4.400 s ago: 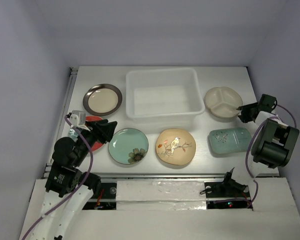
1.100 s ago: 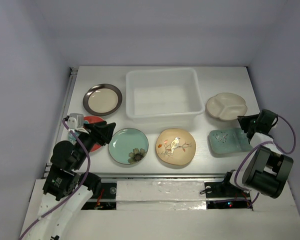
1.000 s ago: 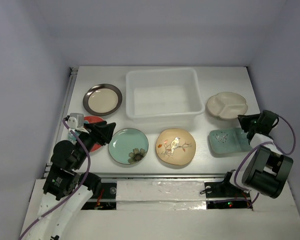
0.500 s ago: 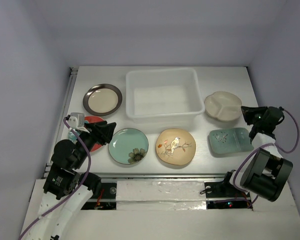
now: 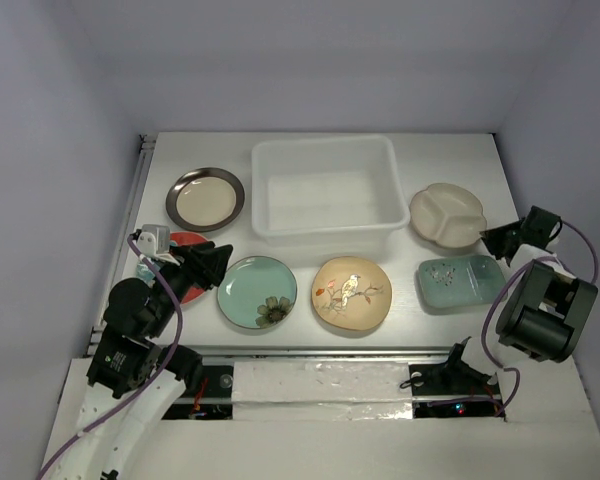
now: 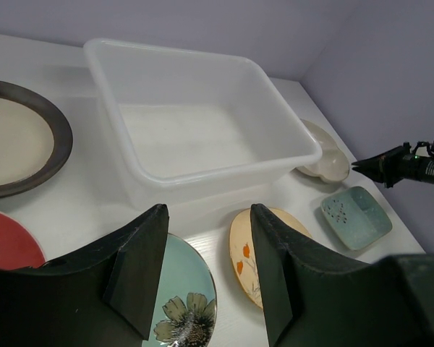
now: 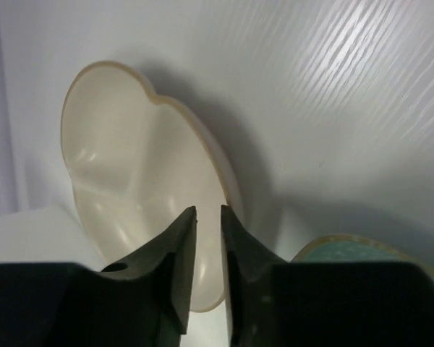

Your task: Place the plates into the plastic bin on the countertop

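Observation:
The plastic bin (image 5: 325, 236) stands empty at the back centre; it also shows in the left wrist view (image 6: 224, 189). The cream divided plate (image 5: 445, 213) lies right of it. My right gripper (image 5: 485, 240) sits at that plate's near-right rim, jaws nearly together across the rim (image 7: 208, 210). The pale green rectangular plate (image 5: 458, 280) lies just in front. My left gripper (image 5: 215, 262) is open and empty (image 6: 206, 213), beside the teal flower plate (image 5: 258, 291) and over the red plate (image 5: 185, 238). The tan bird plate (image 5: 351, 291) and the dark-rimmed plate (image 5: 205, 198) lie untouched.
Pale lavender walls enclose the white countertop (image 5: 430, 155) on three sides. A metal rail (image 5: 130, 215) runs along its left edge. The arm bases and cables sit at the near edge.
My right gripper moved a little along the divided plate's rim. That plate shifted slightly. The left arm has not moved.

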Controlling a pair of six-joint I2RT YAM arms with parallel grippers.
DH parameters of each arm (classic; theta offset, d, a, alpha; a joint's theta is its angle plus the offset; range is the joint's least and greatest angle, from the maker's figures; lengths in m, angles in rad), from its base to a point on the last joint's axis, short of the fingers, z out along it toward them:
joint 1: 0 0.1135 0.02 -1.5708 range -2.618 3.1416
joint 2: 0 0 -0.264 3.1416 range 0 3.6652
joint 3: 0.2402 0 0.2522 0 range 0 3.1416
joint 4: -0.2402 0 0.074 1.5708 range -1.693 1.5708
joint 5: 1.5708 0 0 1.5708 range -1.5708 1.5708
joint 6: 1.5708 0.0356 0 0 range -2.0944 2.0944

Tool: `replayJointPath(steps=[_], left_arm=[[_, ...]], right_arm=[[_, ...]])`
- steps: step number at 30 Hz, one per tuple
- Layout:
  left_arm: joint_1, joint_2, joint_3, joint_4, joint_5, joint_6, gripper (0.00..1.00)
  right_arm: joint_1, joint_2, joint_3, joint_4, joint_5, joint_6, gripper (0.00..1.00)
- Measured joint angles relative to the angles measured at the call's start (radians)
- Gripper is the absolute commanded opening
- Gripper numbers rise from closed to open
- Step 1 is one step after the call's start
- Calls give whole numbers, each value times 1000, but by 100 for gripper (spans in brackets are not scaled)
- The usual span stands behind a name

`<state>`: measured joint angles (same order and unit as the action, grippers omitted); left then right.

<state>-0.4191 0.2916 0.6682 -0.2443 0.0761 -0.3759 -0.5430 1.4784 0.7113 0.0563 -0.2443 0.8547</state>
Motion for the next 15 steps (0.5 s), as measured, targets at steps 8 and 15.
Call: replayJointPath(steps=[8, 15], left_arm=[[2, 1, 0, 0, 2, 0, 46], [-8, -20, 0, 0, 1, 0, 46]], right_arm=[[0, 1, 114, -169, 134, -119, 51], [13, 100, 216, -297, 136, -169, 49]])
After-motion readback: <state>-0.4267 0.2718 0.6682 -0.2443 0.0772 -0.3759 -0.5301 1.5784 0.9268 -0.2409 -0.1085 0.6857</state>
